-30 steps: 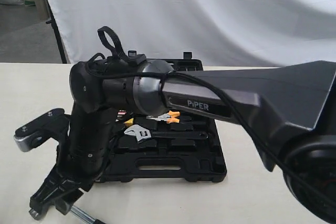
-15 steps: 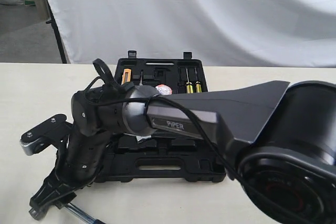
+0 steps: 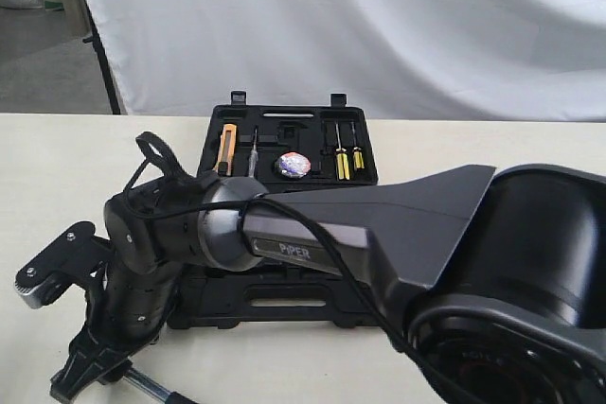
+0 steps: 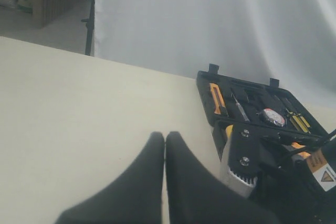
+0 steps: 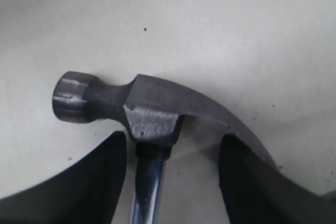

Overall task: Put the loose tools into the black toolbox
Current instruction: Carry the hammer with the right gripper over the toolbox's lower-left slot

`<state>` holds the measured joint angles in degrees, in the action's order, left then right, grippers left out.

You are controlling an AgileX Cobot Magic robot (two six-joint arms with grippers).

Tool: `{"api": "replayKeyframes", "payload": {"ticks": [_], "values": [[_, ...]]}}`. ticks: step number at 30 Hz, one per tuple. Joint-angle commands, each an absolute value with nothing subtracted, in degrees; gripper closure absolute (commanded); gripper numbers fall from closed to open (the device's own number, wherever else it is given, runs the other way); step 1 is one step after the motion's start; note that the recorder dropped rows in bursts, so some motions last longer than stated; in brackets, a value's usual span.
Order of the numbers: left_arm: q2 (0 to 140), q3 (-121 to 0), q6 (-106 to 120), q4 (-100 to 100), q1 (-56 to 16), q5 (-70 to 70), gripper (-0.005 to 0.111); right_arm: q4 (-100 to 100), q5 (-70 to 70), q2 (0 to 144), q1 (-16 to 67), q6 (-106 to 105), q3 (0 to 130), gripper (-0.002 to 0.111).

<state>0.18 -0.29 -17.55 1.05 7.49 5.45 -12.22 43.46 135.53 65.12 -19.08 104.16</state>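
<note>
The right tool is spread, one finger on either side of the shaft just below the head of the claw hammer, which lies on the desk. In the exterior view this is at the lower left, beside the open black toolbox. The tape roll sits in the toolbox's far half, upper centre. The left tool is pressed together.

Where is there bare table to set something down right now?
Bare table lies left of the black toolbox, farther back than the right end effector. A second patch lies right of the toolbox's lid half. The front-left corner is crowded: the open right end effector straddles the claw hammer there.
</note>
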Motion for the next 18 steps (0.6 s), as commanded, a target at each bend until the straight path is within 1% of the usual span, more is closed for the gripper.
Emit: {"api": "replayKeyframes", "payload": {"ticks": [1,2,4,8,10,18], "values": [[0.0,-0.44,-17.82,1.3,8.94,5.03,0.106,-10.06,43.91,137.04,65.51,-19.38,103.88,0.057],[0.0,-0.44,-17.82,1.3,8.94,5.03,0.106,-10.06,43.91,137.04,65.51,-19.38,103.88,0.059],[0.0,-0.44,-17.82,1.3,8.94,5.03,0.106,-10.06,44.07,137.04,65.51,-19.38,103.88,0.068],[0.0,-0.44,-17.82,1.3,8.94,5.03,0.106,-10.06,44.42,137.04,65.51,-19.38,103.88,0.097],[0.0,-0.44,-17.82,1.3,8.94,5.03,0.106,-10.19,45.45,137.04,65.51,-19.38,103.88,0.109],[0.0,-0.44,-17.82,1.3,8.94,5.03,0.106,-10.2,51.18,134.61,65.51,-19.22,103.88,0.109]]}}
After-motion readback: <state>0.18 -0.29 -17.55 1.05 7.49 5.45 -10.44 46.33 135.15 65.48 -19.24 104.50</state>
